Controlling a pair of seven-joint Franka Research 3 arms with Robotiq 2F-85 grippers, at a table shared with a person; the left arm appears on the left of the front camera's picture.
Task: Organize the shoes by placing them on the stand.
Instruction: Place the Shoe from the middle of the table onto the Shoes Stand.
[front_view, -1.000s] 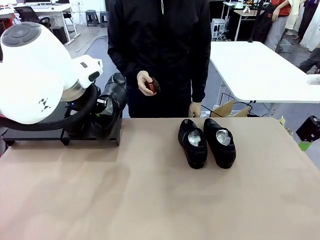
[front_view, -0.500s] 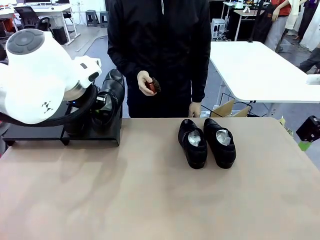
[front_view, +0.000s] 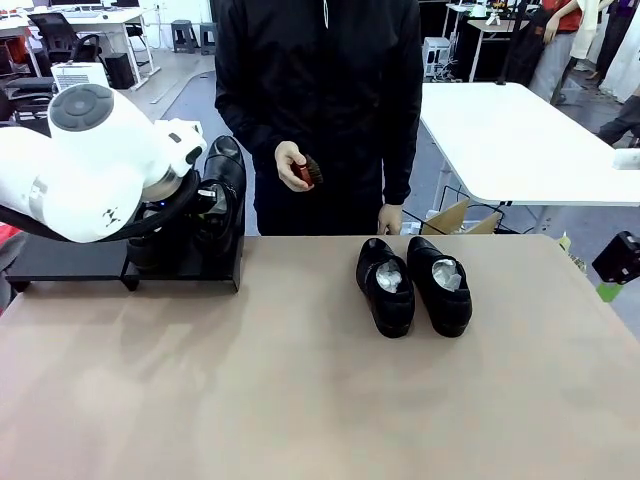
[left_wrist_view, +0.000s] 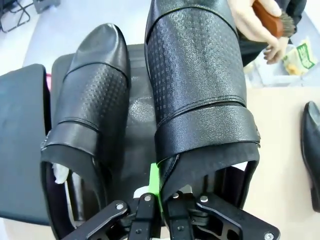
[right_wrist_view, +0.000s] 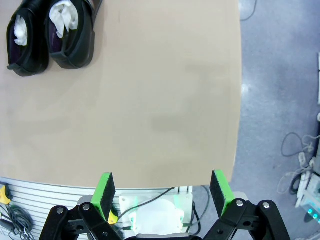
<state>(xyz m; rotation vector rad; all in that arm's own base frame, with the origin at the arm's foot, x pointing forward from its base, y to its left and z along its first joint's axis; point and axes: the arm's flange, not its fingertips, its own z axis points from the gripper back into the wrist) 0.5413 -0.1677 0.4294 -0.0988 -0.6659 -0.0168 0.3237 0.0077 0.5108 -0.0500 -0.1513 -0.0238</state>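
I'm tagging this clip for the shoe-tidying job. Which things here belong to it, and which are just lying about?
Job: held shoe, pinched at its rim by the shut left tool; second shoe beside it on the stand; two loose shoes on the tabletop.
Lying about: brush in the person's hand; cardboard box past the far edge; white table behind.

Glossy black shoes (left_wrist_view: 195, 75) carry a fine dotted perforation and hold white paper (front_view: 388, 277). The stand (front_view: 70, 262) is matte black, the table (front_view: 300, 390) tan, the brush (front_view: 305, 174) reddish-brown.

Left claw (left_wrist_view: 161, 197) has carried its shoe (left_wrist_view: 195, 75) slightly farther back over the stand (front_view: 65, 260)
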